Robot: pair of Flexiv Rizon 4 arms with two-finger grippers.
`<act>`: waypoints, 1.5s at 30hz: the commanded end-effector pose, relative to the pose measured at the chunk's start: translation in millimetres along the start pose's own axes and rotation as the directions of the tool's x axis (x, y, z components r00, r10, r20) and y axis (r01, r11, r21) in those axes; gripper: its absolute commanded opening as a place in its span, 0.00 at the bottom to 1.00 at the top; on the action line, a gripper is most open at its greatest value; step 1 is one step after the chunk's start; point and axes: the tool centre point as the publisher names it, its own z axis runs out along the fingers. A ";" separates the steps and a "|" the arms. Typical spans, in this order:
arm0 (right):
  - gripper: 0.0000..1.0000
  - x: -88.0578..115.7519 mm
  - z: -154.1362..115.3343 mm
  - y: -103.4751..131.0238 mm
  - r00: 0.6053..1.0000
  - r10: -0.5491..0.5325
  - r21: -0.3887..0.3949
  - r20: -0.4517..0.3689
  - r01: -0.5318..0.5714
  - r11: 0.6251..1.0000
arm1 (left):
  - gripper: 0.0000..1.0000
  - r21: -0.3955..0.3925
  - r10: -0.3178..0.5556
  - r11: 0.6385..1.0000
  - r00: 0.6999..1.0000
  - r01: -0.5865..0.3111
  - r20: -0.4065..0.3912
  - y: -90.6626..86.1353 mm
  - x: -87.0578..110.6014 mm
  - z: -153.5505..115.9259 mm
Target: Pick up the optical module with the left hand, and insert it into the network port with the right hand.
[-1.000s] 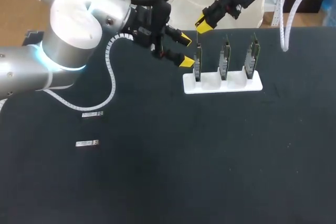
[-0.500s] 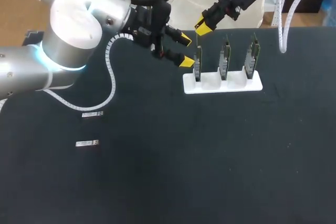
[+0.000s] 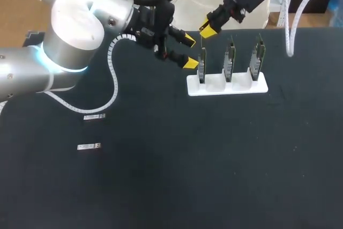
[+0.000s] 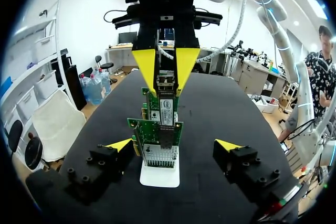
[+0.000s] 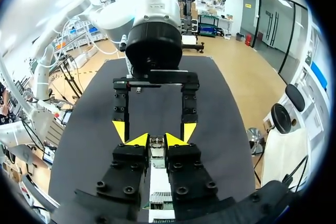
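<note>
Three cards [image 3: 230, 57] stand in a holder [image 3: 238, 88] on the table [image 3: 214, 159]; two optical modules [image 3: 94, 116] [image 3: 89, 146] lie well left of it.

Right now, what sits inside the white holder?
Three green cards stand upright in the white holder, one per slot. Their lower edges are hidden inside the slots.

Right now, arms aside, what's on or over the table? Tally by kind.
Optical modules: 3 (2 lying loose, 1 held in the right fingers above the cards)
Green network cards: 3, upright in the holder
White holder: 1
Total: 7
</note>
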 end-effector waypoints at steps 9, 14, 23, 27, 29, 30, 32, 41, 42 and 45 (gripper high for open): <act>1.00 2.5 1.1 -0.2 1.000 0.014 0.012 0.018 -0.014 1.000 | 1.00 -0.001 -0.002 1.000 1.000 0.002 -0.006 0.6 -1.1 0.6; 1.00 -2.0 -4.0 1.4 0.999 0.016 0.013 0.037 -0.016 1.000 | 1.00 -0.001 -0.002 1.000 1.000 0.002 -0.006 0.6 -1.1 0.6; 0.66 -10.5 -18.0 3.5 0.993 0.015 -0.013 0.114 -0.013 1.000 | 1.00 -0.001 -0.002 1.000 1.000 0.002 -0.006 0.6 -1.1 0.6; 0.00 -10.7 -17.0 4.6 0.994 0.010 -0.011 0.112 -0.009 1.000 | 1.00 -0.001 -0.002 1.000 1.000 0.002 -0.006 0.6 -1.1 0.6; 0.00 -10.9 -15.2 5.5 0.994 0.009 -0.013 0.111 -0.008 1.000 | 1.00 -0.001 -0.002 1.000 1.000 0.002 -0.006 0.6 -1.1 0.6; 0.00 -10.6 -14.1 5.3 0.994 0.009 -0.013 0.109 -0.008 1.000 | 1.00 -0.001 -0.002 1.000 1.000 0.002 -0.006 0.6 -1.1 0.6; 0.00 -10.1 -11.6 4.9 0.995 0.010 -0.013 0.103 -0.009 1.000 | 1.00 -0.001 -0.002 1.000 1.000 0.002 -0.006 0.6 -1.1 0.6; 0.00 -6.8 -4.6 0.8 0.995 0.029 -0.009 0.097 -0.029 1.000 | 1.00 -0.001 -0.002 1.000 1.000 0.002 -0.006 0.6 -1.1 0.6; 0.00 -6.5 -4.1 0.3 0.995 0.030 -0.009 0.097 -0.030 1.000 | 1.00 -0.001 -0.002 1.000 1.000 0.002 -0.006 0.6 -1.1 0.6; 0.00 -6.0 -1.8 -0.3 0.995 0.031 -0.011 0.093 -0.030 0.999 | 1.00 -0.001 -0.002 1.000 1.000 0.002 -0.006 0.6 -1.1 0.6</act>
